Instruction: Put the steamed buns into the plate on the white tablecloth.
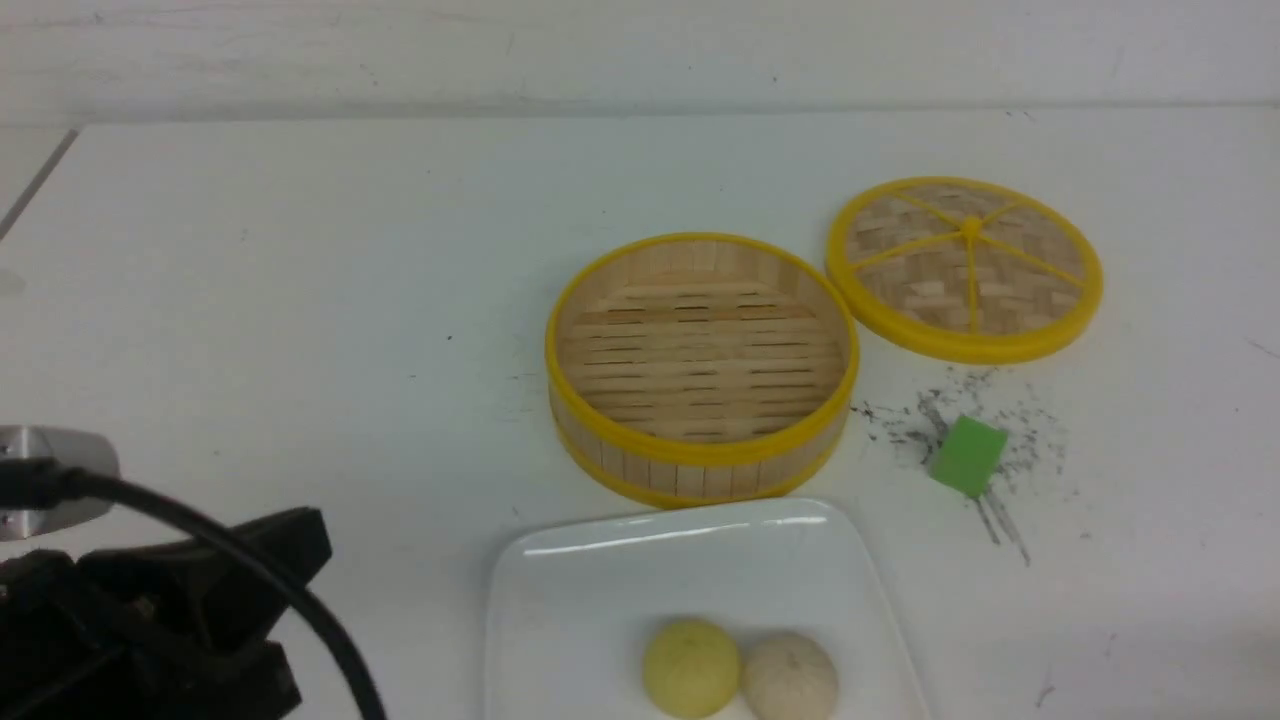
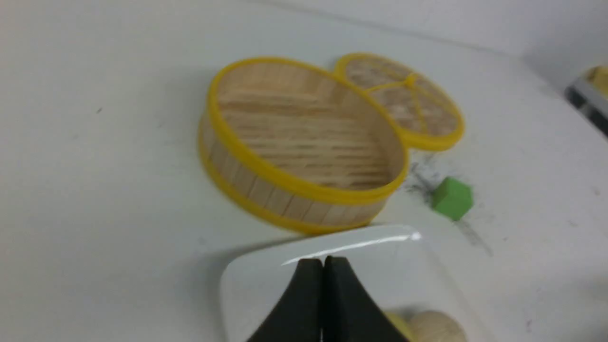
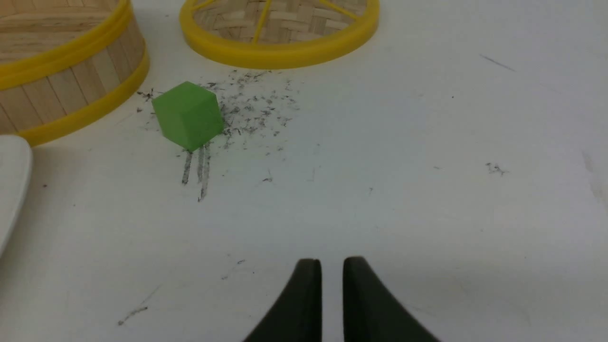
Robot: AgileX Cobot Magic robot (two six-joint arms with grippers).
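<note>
The left end effector (image 2: 324,262) had its fingers drawn together, with hardly a sliver between the tips and nothing in their grip. The right end effector (image 3: 332,264) stood a little apart, a narrow gap between its tips, and that gap held nothing either.

Both steamed buns, the yellow bun (image 1: 692,668) and the beige bun (image 1: 790,677), lay side by side in the white plate (image 1: 600,590), seemingly touching. From the left end effector they were over on its right-hand side; from the right one, they were off to its left, as was the plate itself.

Ahead of the left end effector, past the far rim of the plate, sat the round bamboo steamer (image 1: 703,350), uncovered and showing its bare slats. Its yellow-rimmed lid (image 1: 965,270) lay on the surface (image 1: 300,300) just beyond it, towards the right, right up against the steamer. The green cube (image 1: 969,456) rested among black scuffs, ahead of the right end effector and to its left, nearer than the lid.
</note>
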